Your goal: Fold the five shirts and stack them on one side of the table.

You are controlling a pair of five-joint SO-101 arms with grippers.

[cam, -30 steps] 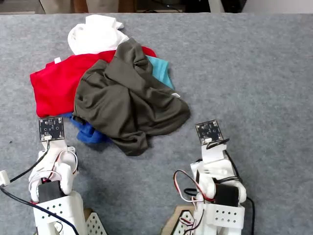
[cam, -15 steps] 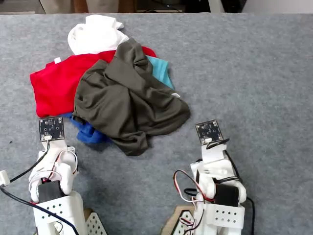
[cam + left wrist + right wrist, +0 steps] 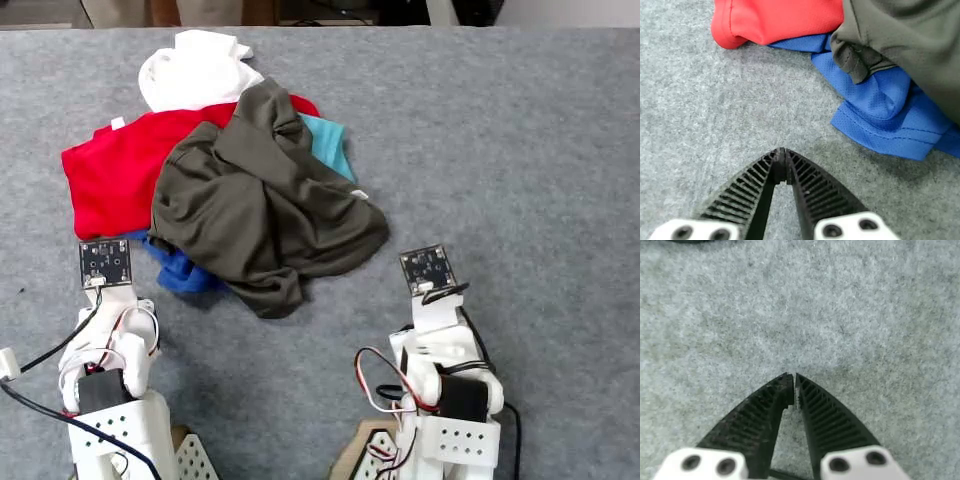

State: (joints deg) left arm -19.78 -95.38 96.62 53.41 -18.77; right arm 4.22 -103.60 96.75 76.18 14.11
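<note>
Finding five shirts lying crumpled in one heap (image 3: pixel 222 172) on the left half of the grey table (image 3: pixel 520 150), none folded yet. Seeing the dark olive shirt (image 3: pixel 265 215) sprawling on top, its long axis running diagonally from the far side toward the near right. Noting the red shirt (image 3: pixel 110 180) spreading out to the left beneath it, carrying a small white tag (image 3: pixel 117 124) at its far edge, print too small to read. Spotting the white shirt (image 3: pixel 195 70) bunching at the far end of the heap, the teal shirt (image 3: pixel 328 145) peeking out on the right, and the blue shirt (image 3: pixel 180 268) poking out at the near edge, just beside the left arm (image 3: pixel 105 335). Holding the left gripper (image 3: pixel 782 165) low over bare table, fingers pressing together at the tips and clamping nothing, with the blue and red shirts lying near ahead. Hovering the right gripper (image 3: pixel 792 387) over bare grey table, well apart from the heap, fingertips meeting likewise and gripping nothing.
</note>
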